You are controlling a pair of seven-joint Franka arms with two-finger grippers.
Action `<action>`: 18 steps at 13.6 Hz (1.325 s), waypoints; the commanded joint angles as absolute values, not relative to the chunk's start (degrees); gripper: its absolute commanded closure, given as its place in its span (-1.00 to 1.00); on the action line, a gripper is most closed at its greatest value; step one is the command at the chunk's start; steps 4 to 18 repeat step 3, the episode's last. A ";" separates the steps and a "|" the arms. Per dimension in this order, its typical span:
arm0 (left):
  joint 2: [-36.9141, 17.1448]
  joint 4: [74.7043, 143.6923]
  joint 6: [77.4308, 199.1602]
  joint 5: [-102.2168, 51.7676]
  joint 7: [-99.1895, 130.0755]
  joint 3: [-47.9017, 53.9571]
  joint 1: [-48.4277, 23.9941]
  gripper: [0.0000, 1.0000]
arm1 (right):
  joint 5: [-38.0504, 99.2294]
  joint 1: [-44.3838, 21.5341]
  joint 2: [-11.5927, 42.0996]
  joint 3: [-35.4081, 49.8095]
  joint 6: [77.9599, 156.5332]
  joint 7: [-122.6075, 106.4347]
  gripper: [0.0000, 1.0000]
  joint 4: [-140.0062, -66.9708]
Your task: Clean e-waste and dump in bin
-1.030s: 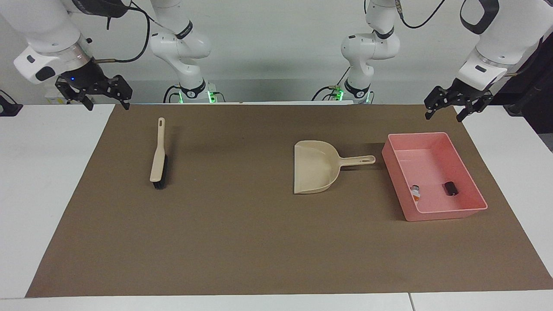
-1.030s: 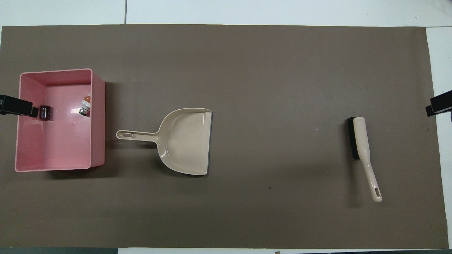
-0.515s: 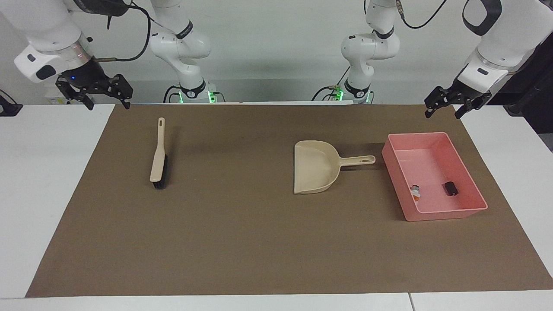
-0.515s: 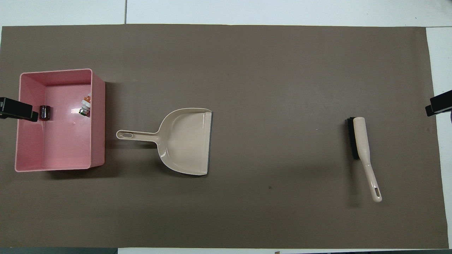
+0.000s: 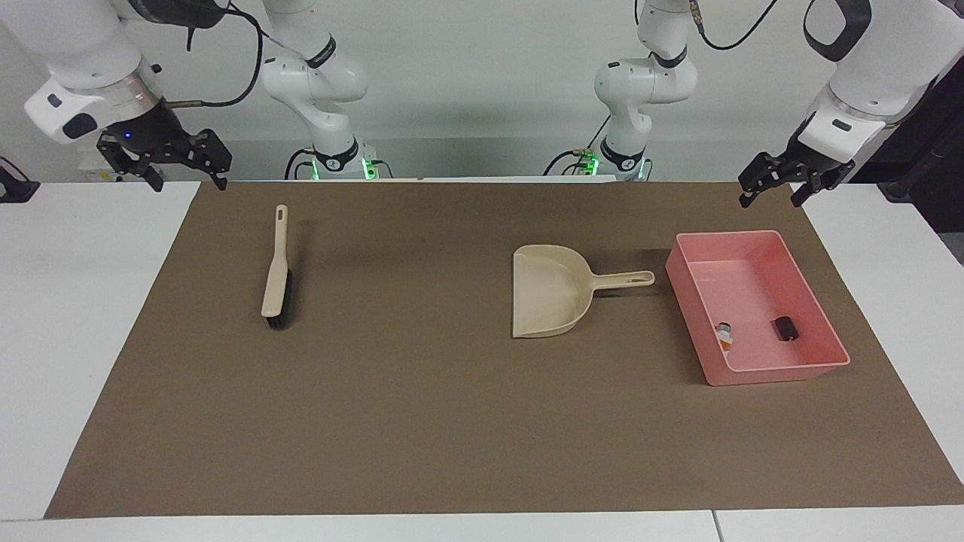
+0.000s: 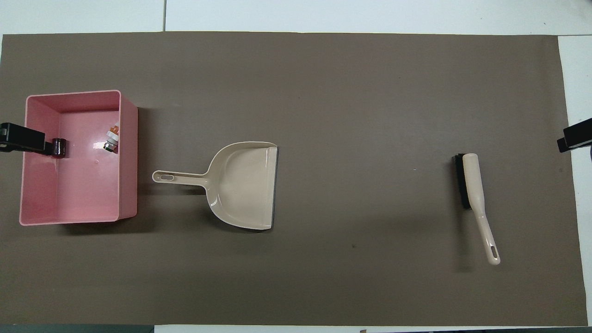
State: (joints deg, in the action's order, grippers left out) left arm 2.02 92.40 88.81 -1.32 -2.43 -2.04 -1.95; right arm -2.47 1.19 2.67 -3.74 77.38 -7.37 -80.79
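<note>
The pink bin (image 5: 754,238) (image 6: 74,93) stands on the brown mat at the left arm's end of the table. Both pieces of e-waste lie inside it: a white-grey piece with orange (image 5: 724,333) (image 6: 111,139) and a small black cylinder (image 5: 785,328) (image 6: 58,147). My left gripper (image 5: 771,197) (image 6: 25,142) hangs open and empty in the air over the bin's outer side, about midway along it. My right gripper (image 5: 188,183) (image 6: 573,138) hangs open and empty over the mat's edge at the right arm's end.
A beige dustpan (image 5: 550,293) (image 6: 240,185) lies on the mat beside the bin, its handle pointing at the bin. A beige brush with black bristles (image 5: 276,275) (image 6: 474,194) lies toward the right arm's end. The brown mat (image 5: 422,421) covers most of the table.
My left gripper has turned slightly. The right gripper, bin, dustpan and brush have not moved.
</note>
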 commanded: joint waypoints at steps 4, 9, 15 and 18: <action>1.41 91.76 90.27 -1.76 -1.67 -2.11 -2.11 -0.96 | -1.76 1.76 2.46 -3.34 76.99 -6.33 -0.98 -80.42; 1.41 91.76 90.27 -1.76 -1.67 -2.11 -2.11 -0.96 | -1.76 1.76 2.46 -3.34 76.99 -6.33 -0.98 -80.42; 1.41 91.76 90.27 -1.76 -1.67 -2.11 -2.11 -0.96 | -1.76 1.76 2.46 -3.34 76.99 -6.33 -0.98 -80.42; 1.41 91.76 90.27 -1.76 -1.67 -2.11 -2.11 -0.96 | -1.76 1.76 2.46 -3.34 76.99 -6.33 -0.98 -80.42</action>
